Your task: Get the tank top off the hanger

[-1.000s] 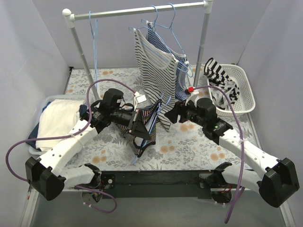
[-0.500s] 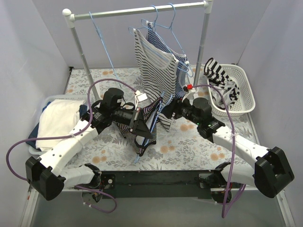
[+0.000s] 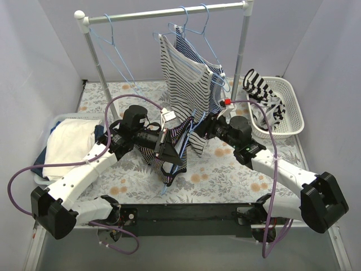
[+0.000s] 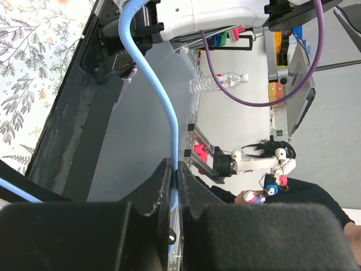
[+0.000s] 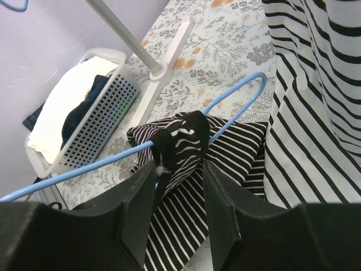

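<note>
A black-and-white striped tank top (image 3: pixel 169 161) hangs on a light blue hanger (image 3: pixel 181 148) held low over the table's middle. My left gripper (image 3: pixel 168 151) is shut on the hanger's wire (image 4: pixel 172 124), which runs between its closed fingers (image 4: pixel 158 192). My right gripper (image 3: pixel 198 129) is open just right of the garment. In the right wrist view its jaws (image 5: pixel 179 172) straddle the tank top's strap (image 5: pixel 180 138), which is draped over the hanger bar (image 5: pixel 237 101). The tank top's body (image 5: pixel 225 164) hangs below.
A clothes rack's rail (image 3: pixel 163 12) carries two more striped tops (image 3: pixel 183 79) and an empty blue hanger (image 3: pixel 115 48). A white basket (image 3: pixel 293 96) with striped clothes stands at the right. A basket (image 3: pixel 59 118) with white cloth stands at the left. The rack's foot (image 5: pixel 163 68) lies ahead.
My right gripper has moved left and up to the tank top's strap. The empty hanger on the rail has swung. My left gripper and the held hanger have stayed almost still.
</note>
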